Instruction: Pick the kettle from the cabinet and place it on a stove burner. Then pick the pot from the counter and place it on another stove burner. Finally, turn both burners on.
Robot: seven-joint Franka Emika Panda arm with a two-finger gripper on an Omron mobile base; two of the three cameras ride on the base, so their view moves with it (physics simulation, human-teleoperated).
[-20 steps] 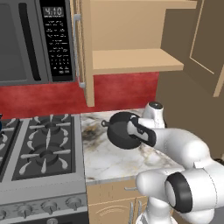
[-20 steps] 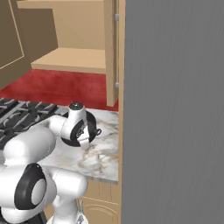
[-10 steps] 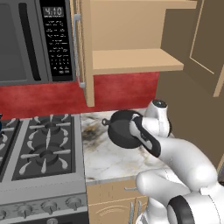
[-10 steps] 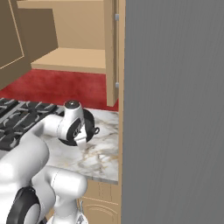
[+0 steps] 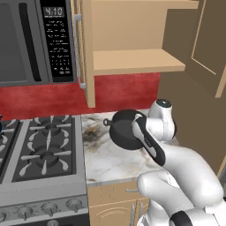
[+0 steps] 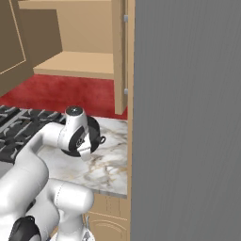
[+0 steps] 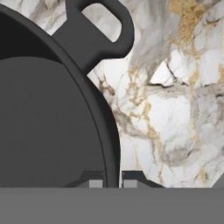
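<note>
My gripper (image 7: 113,183) is shut on the rim of the dark pot (image 5: 122,132), one fingertip inside the wall and one outside. The pot (image 6: 94,134) hangs tilted just above the marble counter (image 5: 106,161), right of the stove, its loop handle (image 7: 99,26) pointing away from the hand. The stove burners (image 5: 44,145) lie to the left under black grates. A blue sliver, likely the kettle (image 5: 1,125), shows at the left edge over the stove. Above, the cabinet (image 5: 132,62) stands open with a bare shelf.
A microwave (image 5: 31,39) hangs over the stove, with the open cabinet door (image 5: 84,53) edge-on beside it. A tall grey panel (image 6: 188,117) walls off the counter's right end. Stove knobs (image 5: 48,211) line the front. A red backsplash (image 5: 119,88) runs behind.
The pot has shifted slightly left and up in the shut gripper. The arm's elbow has swung lower and to the right.
</note>
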